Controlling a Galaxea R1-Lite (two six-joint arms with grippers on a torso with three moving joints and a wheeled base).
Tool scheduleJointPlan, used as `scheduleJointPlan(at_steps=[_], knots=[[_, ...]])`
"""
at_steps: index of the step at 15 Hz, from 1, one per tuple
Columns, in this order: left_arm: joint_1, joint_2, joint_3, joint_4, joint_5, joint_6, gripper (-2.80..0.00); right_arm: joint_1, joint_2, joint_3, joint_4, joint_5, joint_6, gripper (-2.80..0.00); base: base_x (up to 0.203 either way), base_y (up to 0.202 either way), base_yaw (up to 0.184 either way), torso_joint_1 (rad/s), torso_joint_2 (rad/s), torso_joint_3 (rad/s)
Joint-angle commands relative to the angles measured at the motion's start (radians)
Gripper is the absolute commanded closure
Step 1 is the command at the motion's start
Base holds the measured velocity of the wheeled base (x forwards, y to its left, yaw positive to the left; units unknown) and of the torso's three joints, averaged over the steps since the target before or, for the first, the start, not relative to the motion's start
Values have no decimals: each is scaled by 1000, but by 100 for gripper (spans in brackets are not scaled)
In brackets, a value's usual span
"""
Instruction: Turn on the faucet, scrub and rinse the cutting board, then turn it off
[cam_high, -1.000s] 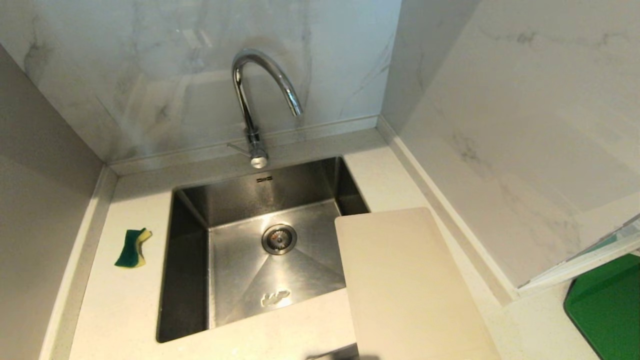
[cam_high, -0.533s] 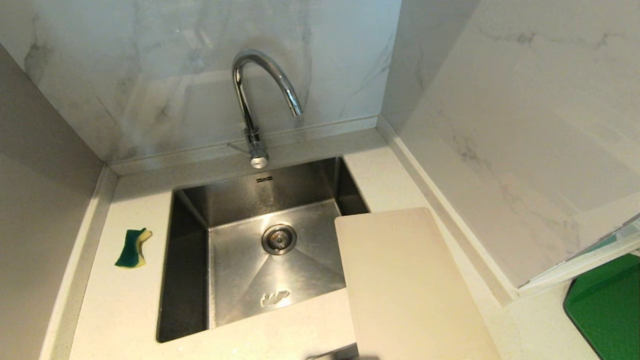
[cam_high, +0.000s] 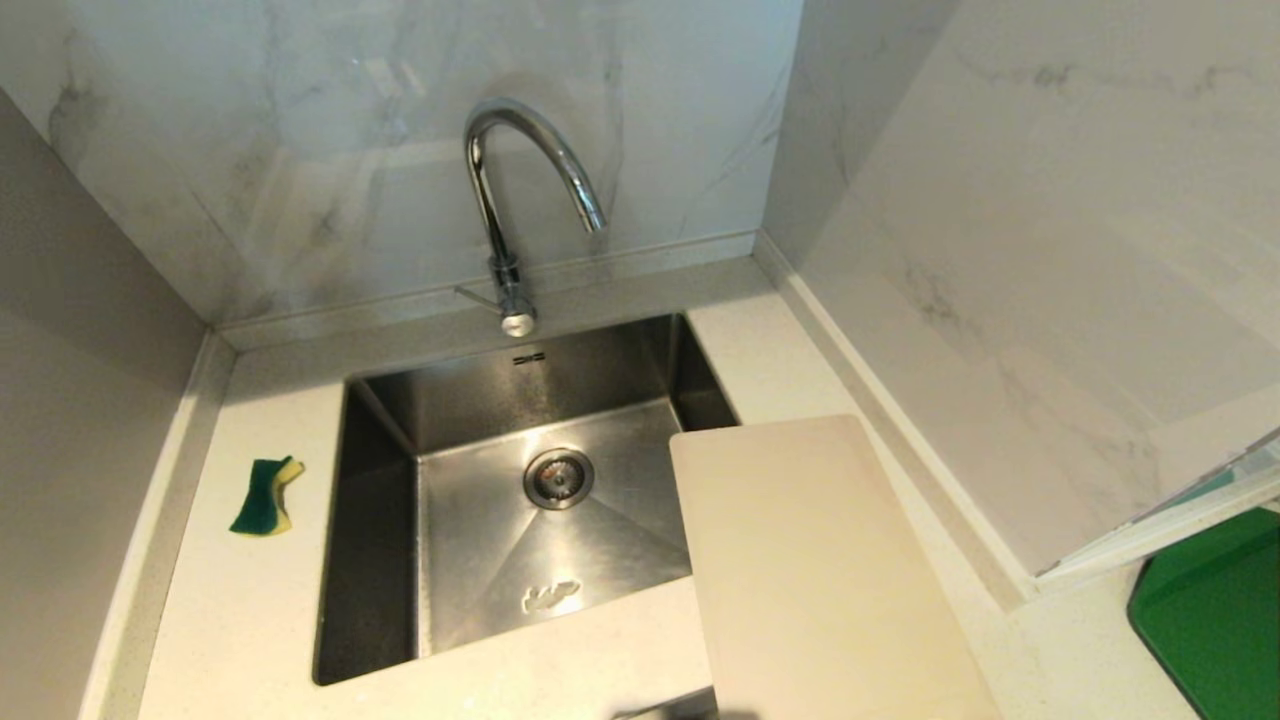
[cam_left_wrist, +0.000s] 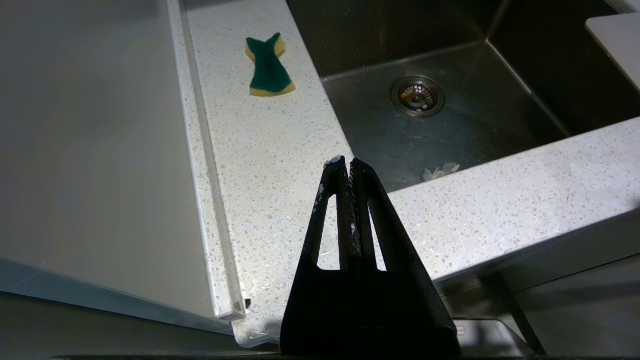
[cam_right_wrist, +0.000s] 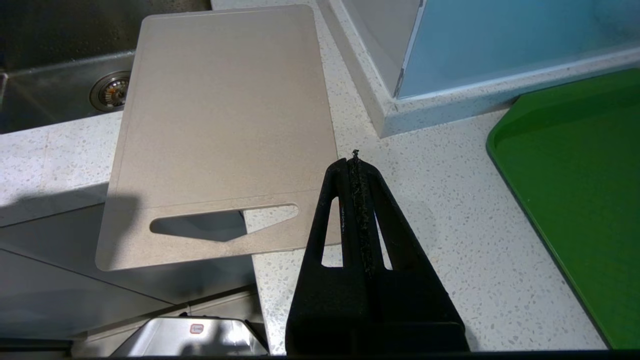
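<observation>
One faucet (cam_high: 520, 200), one sink (cam_high: 380, 560), one drain (cam_high: 558, 478). One cutting board (cam_high: 820, 570), one green board (cam_high: 1215, 610), one sponge (cam_high: 265, 497).

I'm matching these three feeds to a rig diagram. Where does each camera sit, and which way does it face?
Head view: on the robot's head, looking down at the faucet, sink and cutting board; no arm shows.
Left wrist view: behind the shut left pincer, facing the sponge and drain.
Right wrist view: behind the shut right pincer, facing the board and a green board.
All three share the drain.
</observation>
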Motion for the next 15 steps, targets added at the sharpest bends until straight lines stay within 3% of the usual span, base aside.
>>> scheduleJointPlan(at_steps=[1,15], knots=[[1,2,2,-1,1,-2,0,0,2,0,0,1,0,0,0,0,0,0,0,0],[1,2,2,-1,1,-2,0,-1,2,2,-1,-5,21,0,0,0,0,0,0,0]])
